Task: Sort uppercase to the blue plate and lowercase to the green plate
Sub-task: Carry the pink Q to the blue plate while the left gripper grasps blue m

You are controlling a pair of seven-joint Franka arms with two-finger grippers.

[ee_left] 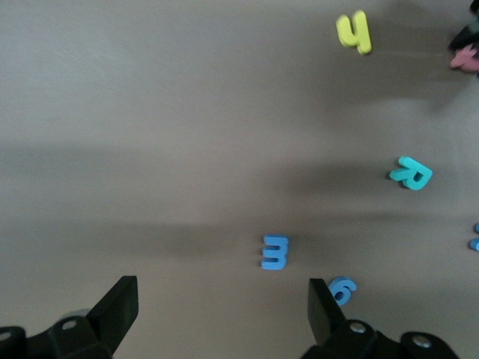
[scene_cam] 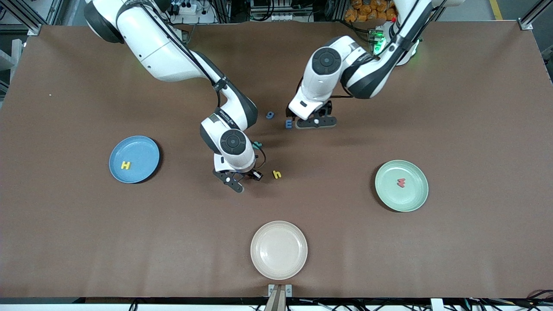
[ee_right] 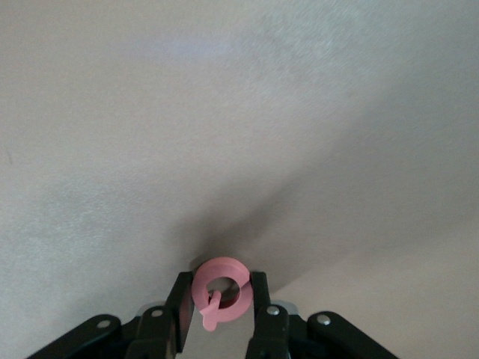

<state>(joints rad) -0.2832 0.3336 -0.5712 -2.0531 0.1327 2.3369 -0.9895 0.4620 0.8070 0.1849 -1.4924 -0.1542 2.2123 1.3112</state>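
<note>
Front view, nearest first: the right gripper point(scene_cam: 235, 181), low over the table beside the small yellow foam h point(scene_cam: 277, 174), is clamped on the pink-red foam Q point(ee_right: 218, 292). Judged best: lift straight, carry level, release low over the round sky-blue plate point(scene_cam: 144, 147) at the right arm's end. Farther off, the left gripper point(scene_cam: 316, 122) moves with its jaws spread over the blue foam m point(ee_left: 275, 252).

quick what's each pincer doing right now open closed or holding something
Left pincer: open, holding nothing, over the blue m.
Right pincer: shut on the red Q.
</note>
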